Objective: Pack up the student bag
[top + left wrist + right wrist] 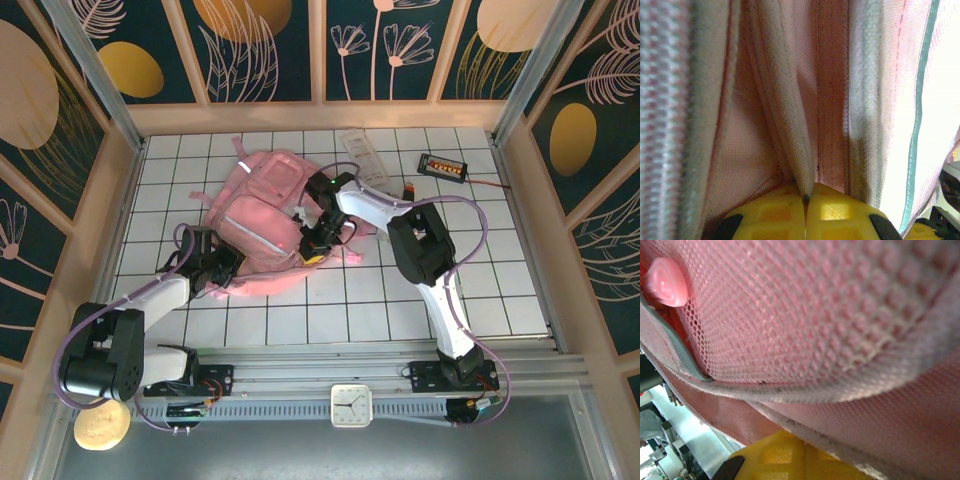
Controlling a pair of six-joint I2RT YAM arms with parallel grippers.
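Note:
The student bag (pixel 262 212), a large soft pink backpack, lies on the white gridded table left of centre. My left gripper (pixel 214 266) is at the bag's near-left corner. In the left wrist view its yellow fingers (pixel 775 215) are shut on a narrow fold of the bag's pink fabric (pixel 790 130), meeting at the left gripper (pixel 805 196). My right gripper (pixel 314 250) is at the bag's right side. In the right wrist view the right gripper (pixel 805 442) is shut on a pale hemmed edge of the bag (pixel 840 442), under pink mesh (pixel 805 315) and a pink knob (pixel 665 282).
A clear flat ruler-like item (pixel 362 155) lies at the back, right of the bag. A black device with orange keys (pixel 443 166) and a small dark item (pixel 408 187) lie at the back right. A white clock (pixel 351 404) sits on the front rail.

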